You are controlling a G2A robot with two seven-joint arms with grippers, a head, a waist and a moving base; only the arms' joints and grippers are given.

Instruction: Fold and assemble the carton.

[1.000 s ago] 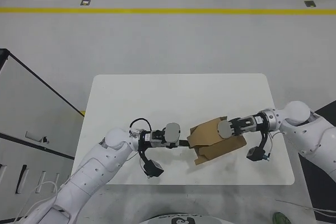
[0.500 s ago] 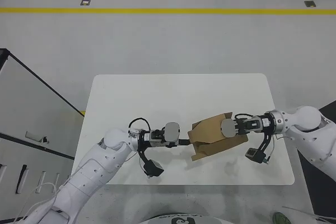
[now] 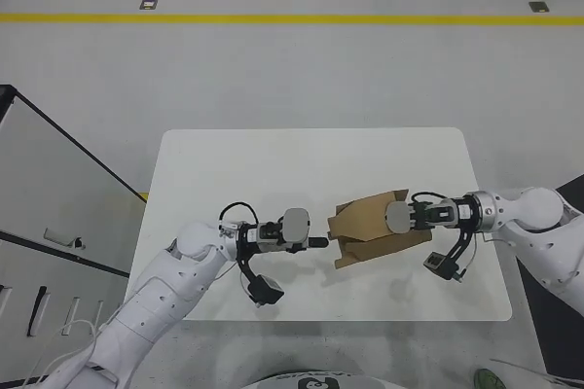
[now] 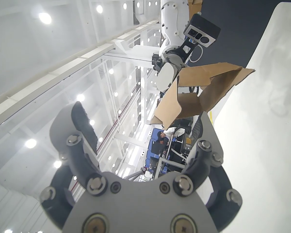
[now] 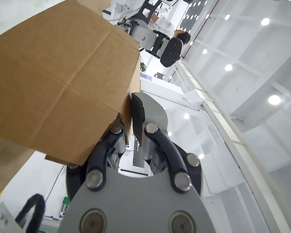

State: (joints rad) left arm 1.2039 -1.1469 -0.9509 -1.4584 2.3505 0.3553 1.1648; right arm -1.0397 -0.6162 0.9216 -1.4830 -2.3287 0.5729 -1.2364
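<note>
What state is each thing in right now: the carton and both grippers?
carton: partly folded, end flaps loose, not yet assembled, gripped at one edge.
right gripper: shut on the carton's edge.
left gripper: open, empty, facing the carton's open end.

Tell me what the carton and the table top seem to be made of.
Carton: brown corrugated cardboard, matte; the cut edge shows fluting, the panels pressed creases. Table: smooth white top, likely laminate or coated board; the look leaves it open.
</note>
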